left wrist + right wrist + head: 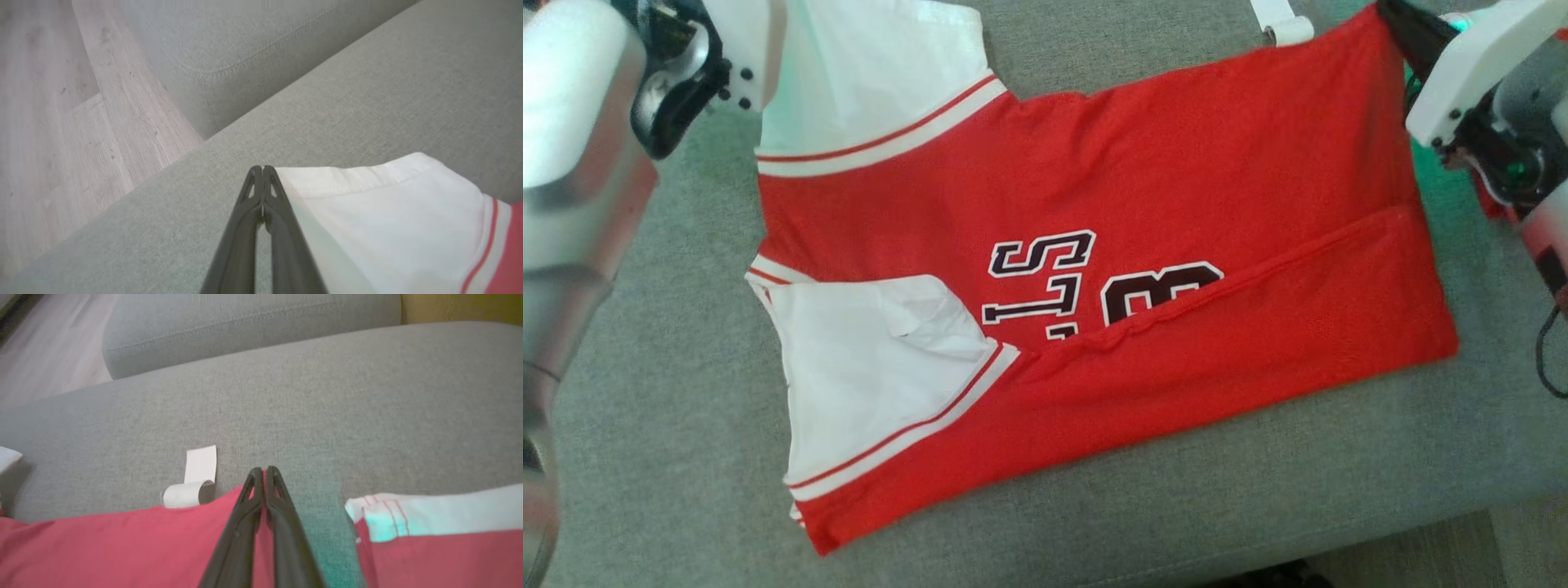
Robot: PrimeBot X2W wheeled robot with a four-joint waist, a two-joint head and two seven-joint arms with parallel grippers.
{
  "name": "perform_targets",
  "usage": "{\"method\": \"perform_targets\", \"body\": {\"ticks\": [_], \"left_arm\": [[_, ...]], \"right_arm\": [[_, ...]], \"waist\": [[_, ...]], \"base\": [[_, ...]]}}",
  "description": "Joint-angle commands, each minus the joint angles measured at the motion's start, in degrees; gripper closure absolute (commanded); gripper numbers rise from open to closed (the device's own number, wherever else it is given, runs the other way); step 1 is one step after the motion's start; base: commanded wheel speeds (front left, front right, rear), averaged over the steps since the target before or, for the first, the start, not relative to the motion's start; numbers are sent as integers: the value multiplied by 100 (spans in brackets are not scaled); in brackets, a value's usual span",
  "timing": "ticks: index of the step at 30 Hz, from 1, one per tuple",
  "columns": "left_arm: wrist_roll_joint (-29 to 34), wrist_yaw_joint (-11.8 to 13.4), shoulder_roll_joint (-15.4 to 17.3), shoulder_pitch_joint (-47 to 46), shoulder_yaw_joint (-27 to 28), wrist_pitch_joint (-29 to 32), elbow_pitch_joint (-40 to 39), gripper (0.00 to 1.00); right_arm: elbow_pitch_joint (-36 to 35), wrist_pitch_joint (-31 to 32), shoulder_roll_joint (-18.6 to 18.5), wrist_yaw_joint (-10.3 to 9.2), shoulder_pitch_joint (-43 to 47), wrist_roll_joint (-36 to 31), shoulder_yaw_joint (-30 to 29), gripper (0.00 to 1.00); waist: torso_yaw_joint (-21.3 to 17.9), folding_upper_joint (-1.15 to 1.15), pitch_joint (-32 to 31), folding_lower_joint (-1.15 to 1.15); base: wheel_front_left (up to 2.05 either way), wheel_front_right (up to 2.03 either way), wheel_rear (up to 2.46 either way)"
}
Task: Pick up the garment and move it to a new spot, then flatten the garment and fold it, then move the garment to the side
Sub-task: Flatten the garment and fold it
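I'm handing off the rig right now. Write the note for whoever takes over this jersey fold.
Left gripper: jaws shut at the corner of the far white sleeve; unclear whether cloth is pinched.
Right gripper: jaws shut on the red hem corner of the jersey.
Jersey: spread on the grey sofa cushion, with a white care label curling out from its far side seam.
Done: flattened; near long edge folded over the number.
Left to do: fold the far edge over, finish folding, move it aside.
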Motion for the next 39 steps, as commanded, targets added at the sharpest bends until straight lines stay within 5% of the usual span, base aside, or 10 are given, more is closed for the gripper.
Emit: {"method": "perform_targets", "body": {"ticks": [1,14,23,39], "left_arm": [[87,15,230,-472,192,-144,-102,100],[224,120,183,-614,331,-1315,-43,100],[72,238,539,196,371,-1655,-802,100],[-378,1337,1679,2982,323,-1878,-3581,100]], "right_arm": [[-73,-122,-99,37,-119,75,-33,100],[19,-853,-272,37,-138,382,-237,100],[-148,-1131,-514,37,376,615,-231,100],[-457,-1629,-904,37,1749,872,-244,100]], "waist": [[-3,0,-6,0],[147,0,-253,0],[367,0,-482,0],[715,0,-1203,0]], "base": [[0,0,0],[0,0,0],[0,0,0],[0,0,0]]}}
